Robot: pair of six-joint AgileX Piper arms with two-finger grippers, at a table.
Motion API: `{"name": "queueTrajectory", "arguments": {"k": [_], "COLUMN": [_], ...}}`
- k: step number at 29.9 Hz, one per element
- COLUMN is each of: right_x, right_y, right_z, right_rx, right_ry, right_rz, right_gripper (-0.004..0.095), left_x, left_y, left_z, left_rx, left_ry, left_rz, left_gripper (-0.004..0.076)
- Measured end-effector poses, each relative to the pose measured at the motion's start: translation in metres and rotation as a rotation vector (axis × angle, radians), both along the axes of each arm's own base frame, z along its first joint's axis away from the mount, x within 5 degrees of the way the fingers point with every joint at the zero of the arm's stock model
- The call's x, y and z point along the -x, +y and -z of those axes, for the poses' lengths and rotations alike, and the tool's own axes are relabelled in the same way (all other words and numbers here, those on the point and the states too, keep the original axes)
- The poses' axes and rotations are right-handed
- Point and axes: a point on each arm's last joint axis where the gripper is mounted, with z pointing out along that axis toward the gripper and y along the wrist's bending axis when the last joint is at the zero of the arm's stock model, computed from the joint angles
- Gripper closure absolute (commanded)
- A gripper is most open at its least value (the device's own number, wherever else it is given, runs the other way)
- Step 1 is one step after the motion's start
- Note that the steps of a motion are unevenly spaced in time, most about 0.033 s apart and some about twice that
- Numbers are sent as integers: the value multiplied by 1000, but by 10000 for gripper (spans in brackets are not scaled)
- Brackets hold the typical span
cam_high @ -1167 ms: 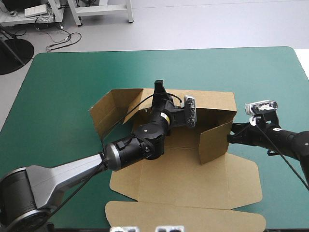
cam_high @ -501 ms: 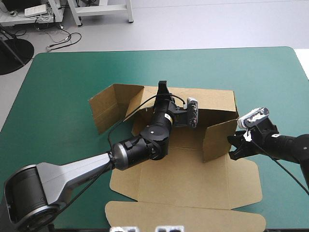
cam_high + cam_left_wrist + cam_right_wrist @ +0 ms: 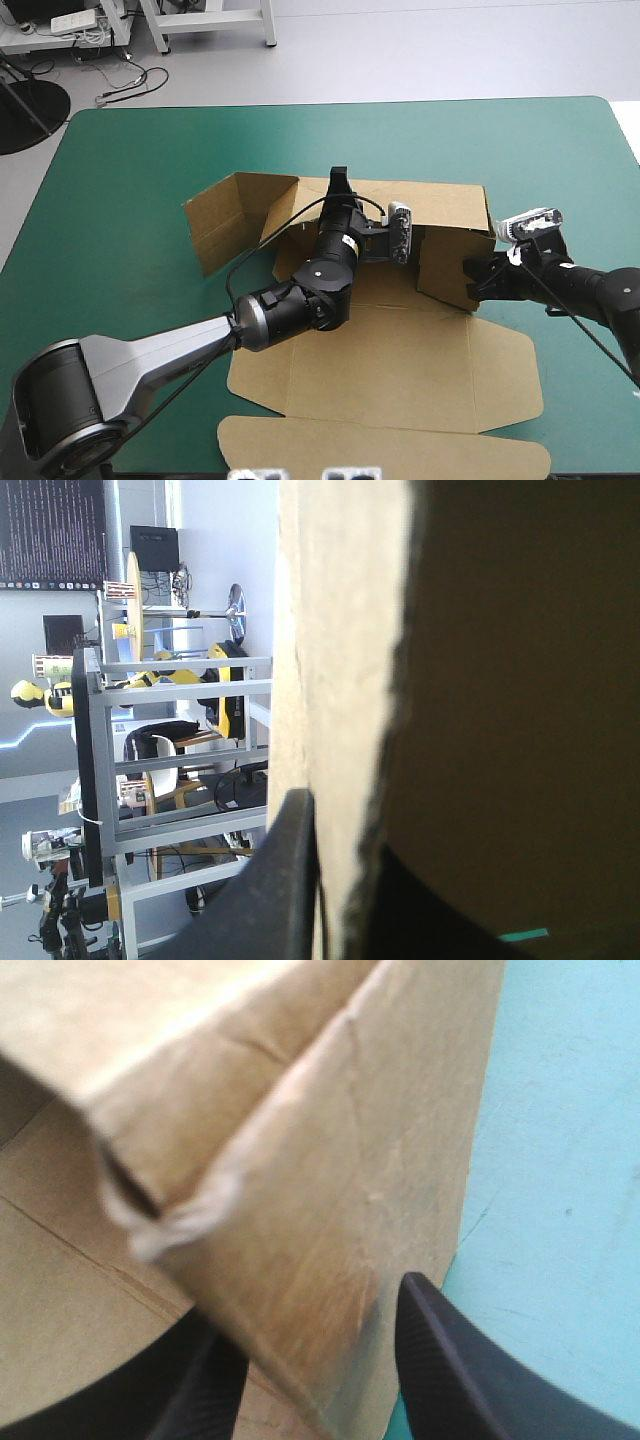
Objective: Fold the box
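Brown board makes up the box (image 3: pixel 400 370), which lies near the middle of the teal-green surface (image 3: pixel 120 170) in the high view. Its base and lid panels (image 3: pixel 380 445) lie flat toward the near edge. The back wall (image 3: pixel 440 205) stands raised, and a flap (image 3: pixel 225 225) at its left end swings outward. The left arm reaches in across the flat base from the near left corner. The left end effector (image 3: pixel 337 183) sits at the top rim of the back wall. The right end effector (image 3: pixel 473 280) comes from the right edge and meets the upright right side wall (image 3: pixel 445 270), which is turned in toward the box's inside. In the left wrist view the left end effector (image 3: pixel 335 890) is clamped on the box (image 3: pixel 340 630). The pale cut edge of the wall runs straight between its black fingers (image 3: pixel 275 880), one on each face. The shaded side of the wall fills the rest, with a sliver of the surface (image 3: pixel 525 935) beside it. In the right wrist view the right end effector (image 3: pixel 315 1320) is part open around the box's side wall. The side wall slants down between its black fingers (image 3: pixel 450 1370), one partly hidden behind the board. The other is beside the wall's outer edge, with the bare surface (image 3: pixel 570 1160) just beyond.
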Motion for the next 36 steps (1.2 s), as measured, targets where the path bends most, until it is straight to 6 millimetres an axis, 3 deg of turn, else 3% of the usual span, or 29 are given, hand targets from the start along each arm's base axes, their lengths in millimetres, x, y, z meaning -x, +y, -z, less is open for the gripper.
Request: {"name": "queueTrajectory", "arguments": {"k": [2,5,12,15,18,23,25,36], "right_x": [-5,-12,-16,-16,-16,-16,-16,-15], "right_y": [0,0,-2,-2,-2,-2,-2,-1], "right_z": [5,9,9,9,10,10,10,10], "right_rx": [-11,-25,-2,2,5,7,7,5], "right_ry": [7,-2,-48,-50,-50,-47,-47,-44], "right_rz": [2,2,7,4,0,-7,-9,-14], "right_gripper": [662,926,908,909,909,908,908,909], "left_x": [0,0,-1,-2,-2,-2,-2,3], "left_y": [0,0,-1,-1,-1,-1,-1,-3], "left_z": [0,0,-1,-1,0,3,5,7], "left_rx": [2,5,-16,-27,-35,-35,-34,-12], "left_ry": [0,1,-30,-42,-47,-40,-30,-30], "left_rz": [-1,1,11,12,15,10,2,-34], "left_gripper": [733,734,727,677,570,303,244,306]}}
